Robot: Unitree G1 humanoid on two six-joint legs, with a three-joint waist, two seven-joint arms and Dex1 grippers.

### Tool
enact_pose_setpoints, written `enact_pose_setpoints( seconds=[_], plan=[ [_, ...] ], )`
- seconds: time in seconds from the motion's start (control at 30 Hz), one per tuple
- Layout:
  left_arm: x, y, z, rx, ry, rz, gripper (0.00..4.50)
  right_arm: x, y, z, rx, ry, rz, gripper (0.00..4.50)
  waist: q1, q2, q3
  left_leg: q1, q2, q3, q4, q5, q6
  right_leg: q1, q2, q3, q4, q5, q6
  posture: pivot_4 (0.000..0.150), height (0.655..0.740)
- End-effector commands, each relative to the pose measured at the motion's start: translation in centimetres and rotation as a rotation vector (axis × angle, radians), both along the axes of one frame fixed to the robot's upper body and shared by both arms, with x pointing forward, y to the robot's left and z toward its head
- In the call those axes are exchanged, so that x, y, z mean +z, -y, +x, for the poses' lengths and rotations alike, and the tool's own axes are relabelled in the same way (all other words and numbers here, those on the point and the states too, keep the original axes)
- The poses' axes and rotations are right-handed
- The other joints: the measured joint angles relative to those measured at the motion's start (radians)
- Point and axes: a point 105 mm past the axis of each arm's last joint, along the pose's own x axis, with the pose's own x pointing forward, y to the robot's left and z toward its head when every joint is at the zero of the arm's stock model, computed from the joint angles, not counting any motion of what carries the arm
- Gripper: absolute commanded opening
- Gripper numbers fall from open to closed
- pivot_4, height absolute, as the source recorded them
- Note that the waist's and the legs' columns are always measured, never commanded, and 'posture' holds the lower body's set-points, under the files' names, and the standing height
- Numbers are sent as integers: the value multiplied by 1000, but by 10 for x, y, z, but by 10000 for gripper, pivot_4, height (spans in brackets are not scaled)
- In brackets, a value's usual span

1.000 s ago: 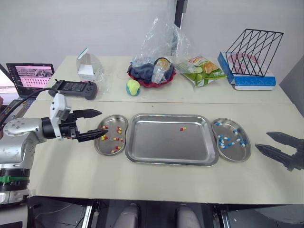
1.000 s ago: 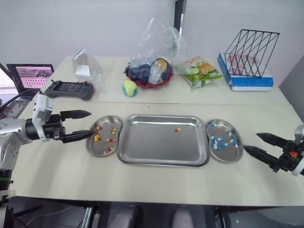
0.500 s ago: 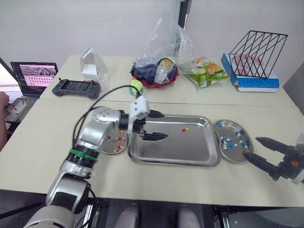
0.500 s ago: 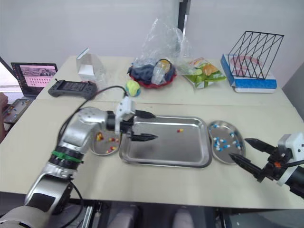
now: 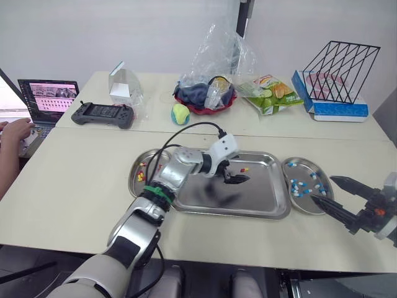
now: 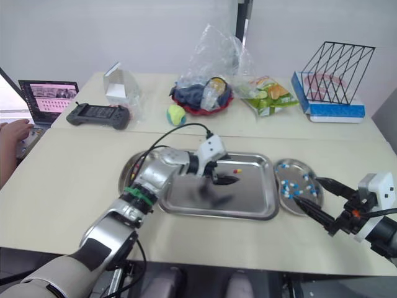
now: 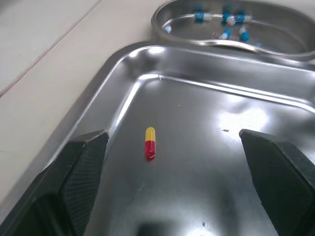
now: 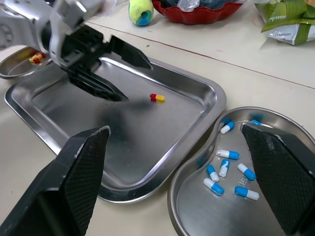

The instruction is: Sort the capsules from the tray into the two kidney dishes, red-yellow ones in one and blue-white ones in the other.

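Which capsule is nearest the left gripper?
The lone red-yellow capsule in the tray, just ahead of the left gripper; all others lie in the dishes.

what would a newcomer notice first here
The left gripper reaching over the steel tray, fingers open toward a lone red-yellow capsule. Next, the blue-white capsules in the kidney dish at the tray's right, with the open right gripper beside it.
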Motion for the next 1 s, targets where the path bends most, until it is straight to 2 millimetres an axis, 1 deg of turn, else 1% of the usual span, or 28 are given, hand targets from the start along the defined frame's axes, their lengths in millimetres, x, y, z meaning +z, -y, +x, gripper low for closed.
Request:
enact_pose_setpoints(
  seconds=[0.03, 0.07, 0.2, 0.27, 0.43, 0.57, 0.67, 0.73, 0.87, 1.0],
  plan=[
    [7, 8, 2, -24, 48, 23, 30823, 8, 0, -3, -8, 37, -18, 45000, -1, 0, 0, 0, 0, 0, 0, 0, 0, 0, 0, 0, 0, 0, 0, 1500, 7391],
    [5, 8, 4, -13, 60, 37, 28025, 7, 0, -4, -14, 28, -14, 45000, -1, 0, 0, 0, 0, 0, 0, 0, 0, 0, 0, 0, 0, 0, 0, 1500, 7391],
    [0, 10, 10, 32, 54, 60, 28025, 5, 2, -5, -26, 25, -17, 45000, -4, 0, 0, 1, 0, 0, -1, 0, 1, 0, 0, 0, 0, 0, 0, 1500, 7391],
    [-2, 12, 11, 46, 41, 63, 28025, 4, 7, -3, -60, 36, -49, 45000, -2, 0, 0, 0, 0, 0, 0, 0, 1, 0, 0, 0, 0, 0, 0, 1500, 7391],
    [-8, 16, 11, 54, 12, 83, 28025, 6, 14, 1, -100, 64, -76, 45000, -2, 0, 0, 0, 0, 0, 0, 0, 1, 0, 0, 0, 0, 0, 1, 1500, 7391],
    [-11, 17, 11, 54, 1, 93, 28025, 5, 14, 2, -104, 64, -78, 45000, -2, 0, 0, 0, 0, 0, 0, 0, 1, 0, 0, 0, 0, 0, 1, 1500, 7391],
    [-13, 18, 11, 58, -5, 105, 20074, 4, 15, 2, -108, 64, -81, 45000, -2, 0, 0, 0, 0, 0, 0, 0, 1, 0, 0, 0, 0, 0, 1, 1500, 7391],
    [-16, 20, 9, 51, -5, 119, 13933, 2, 16, 2, -113, 62, -89, 45000, -2, 0, 0, 0, 0, 0, 0, 0, 1, 0, 0, 0, 0, 0, 1, 1500, 7391],
    [-20, 20, 9, 49, 0, 147, 147, 0, 16, 3, -118, 55, -97, 45000, -2, 0, 0, 1, 0, 0, 0, 0, 1, 0, 0, 0, 0, 0, 1, 1500, 7391],
    [-20, 19, 10, 56, 1, 151, 147, 0, 15, 4, -115, 55, -93, 45000, -2, 0, 0, 1, 0, 0, 0, 0, 1, 1, 0, 0, 0, 0, 1, 1500, 7391]
  ],
)
